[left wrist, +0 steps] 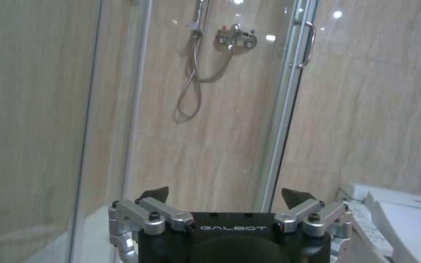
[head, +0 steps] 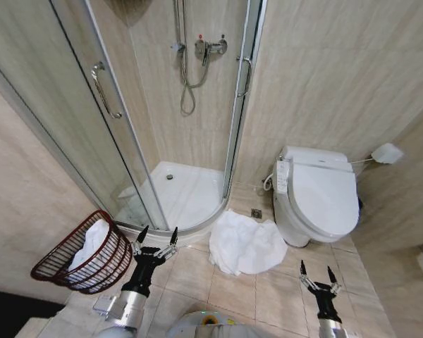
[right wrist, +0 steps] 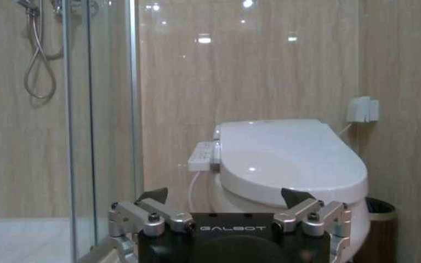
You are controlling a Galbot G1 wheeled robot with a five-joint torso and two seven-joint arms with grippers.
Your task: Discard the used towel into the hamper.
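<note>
The towel point(head: 247, 243) is white and crumpled in a soft heap. It lies on the tiled floor point(head: 268, 296), between the shower point(head: 187, 193) and the toilet point(head: 321, 201), touching the toilet's foot. The hamper point(head: 88, 250) is a dark red basket of thin ribs. It sits on the floor to the left, upright by the wall, and something white is in it. The left gripper point(head: 155, 240) is just beside the hamper, near the shower's edge, with its jaws open and empty. The right gripper point(head: 317, 273) is low on the right, in front of the toilet, jaws open and empty too. Nothing lies between the towel and the hamper but the left gripper.
</note>
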